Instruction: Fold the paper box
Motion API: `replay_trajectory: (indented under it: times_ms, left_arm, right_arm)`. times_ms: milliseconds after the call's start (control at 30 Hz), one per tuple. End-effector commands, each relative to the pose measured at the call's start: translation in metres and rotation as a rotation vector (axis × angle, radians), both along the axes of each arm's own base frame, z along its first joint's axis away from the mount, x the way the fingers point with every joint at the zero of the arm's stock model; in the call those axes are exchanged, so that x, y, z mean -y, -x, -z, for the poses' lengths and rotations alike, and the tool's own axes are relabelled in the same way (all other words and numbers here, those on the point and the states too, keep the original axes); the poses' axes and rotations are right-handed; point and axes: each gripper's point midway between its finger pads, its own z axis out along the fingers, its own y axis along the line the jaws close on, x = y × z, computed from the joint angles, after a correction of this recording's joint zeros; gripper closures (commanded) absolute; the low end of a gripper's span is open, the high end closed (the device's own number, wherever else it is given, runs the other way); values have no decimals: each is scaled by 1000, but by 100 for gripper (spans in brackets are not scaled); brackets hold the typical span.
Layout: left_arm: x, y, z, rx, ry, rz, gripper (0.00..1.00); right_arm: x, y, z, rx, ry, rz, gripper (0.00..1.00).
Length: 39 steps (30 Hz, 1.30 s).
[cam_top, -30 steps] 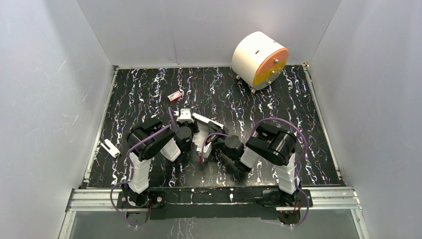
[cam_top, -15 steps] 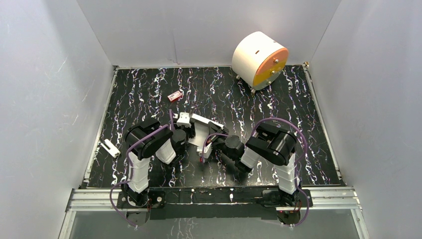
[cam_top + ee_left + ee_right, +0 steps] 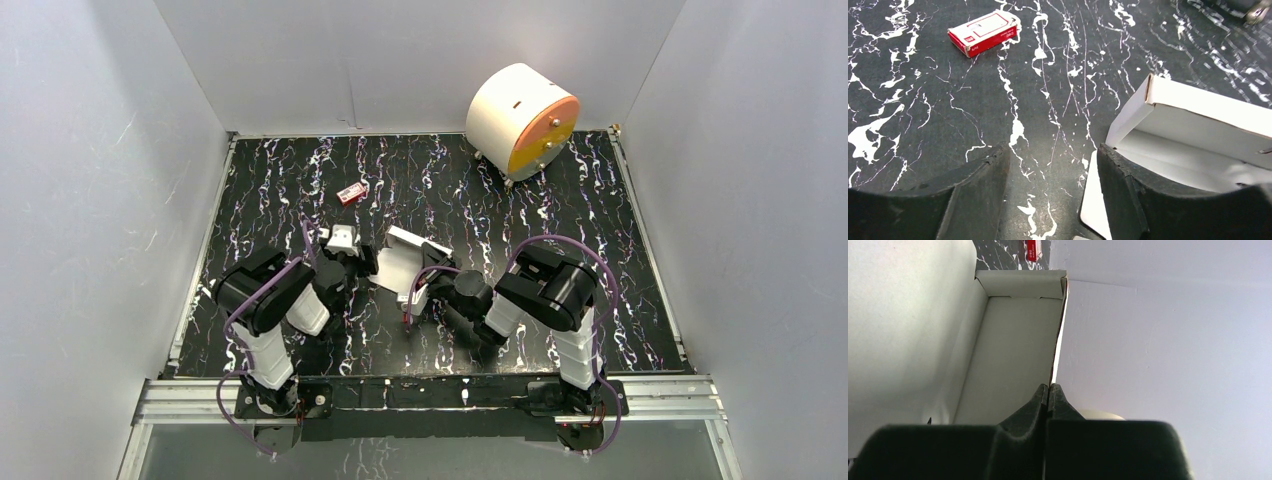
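Pinching one wall of the half-formed paper box (image 3: 398, 262) on the black table (image 3: 300, 180), the right gripper (image 3: 1049, 390) steadies it; the left gripper (image 3: 1053, 150) gapes empty just beside it and should next catch a loose flap (image 3: 1090, 200).

Box (image 3: 398, 262) is plain white thin card, only partly folded: walls are up but it's open, blank insides showing. It sits skewed near the middle of the table (image 3: 520, 200), one thin wall pinched in the right gripper (image 3: 1049, 390).
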Motion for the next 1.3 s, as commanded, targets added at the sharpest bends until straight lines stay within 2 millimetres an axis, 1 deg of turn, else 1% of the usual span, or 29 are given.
replay_trajectory:
  times_ms: [0,100,133,267,333,500,633,667,733,800,833,867,967,1000,1100,1267]
  left_arm:
    - [2,-9,-76,205,235,13,37]
    - [1,-13,-80,172,284,5,35]
    - [1,-13,-82,160,296,5,35]
    - [-2,-16,-89,115,366,-10,33]
    - [-3,-18,-82,54,375,-14,33]
    - [-2,-24,-78,-71,400,-25,32]
    - [4,-31,-81,-168,391,-18,31]
    - [7,-32,-85,-179,394,-10,30]
    - [11,-32,-88,-205,399,8,30]
    - [16,-32,-90,-239,400,27,30]
    - [17,-33,-90,-259,397,33,30]
    - [20,-33,-90,-280,396,44,30]
    - [26,-32,-88,-331,401,60,29]
    - [28,-33,-86,-340,406,65,29]
    - [40,-32,-81,-372,430,118,29]
    - [57,-32,-70,-418,465,196,29]
  right_arm:
    - [6,0,9,-55,0,18,90]
    - [6,0,6,-70,-9,20,74]
    - [7,0,8,-87,-2,27,70]
    - [10,2,-2,-143,-48,37,55]
    - [11,4,-5,-177,-66,40,48]
    - [11,8,-14,-295,-132,56,33]
    - [14,13,-27,-392,-205,72,28]
    - [14,16,-31,-419,-227,69,27]
    - [15,22,-41,-476,-282,62,26]
    - [15,29,-48,-558,-326,61,25]
    - [15,30,-56,-590,-372,64,25]
    - [17,31,-62,-627,-402,84,25]
    - [21,30,-70,-749,-500,168,25]
    - [23,30,-72,-791,-564,192,25]
    - [32,31,-80,-859,-710,223,25]
    - [56,23,-85,-967,-963,276,26]
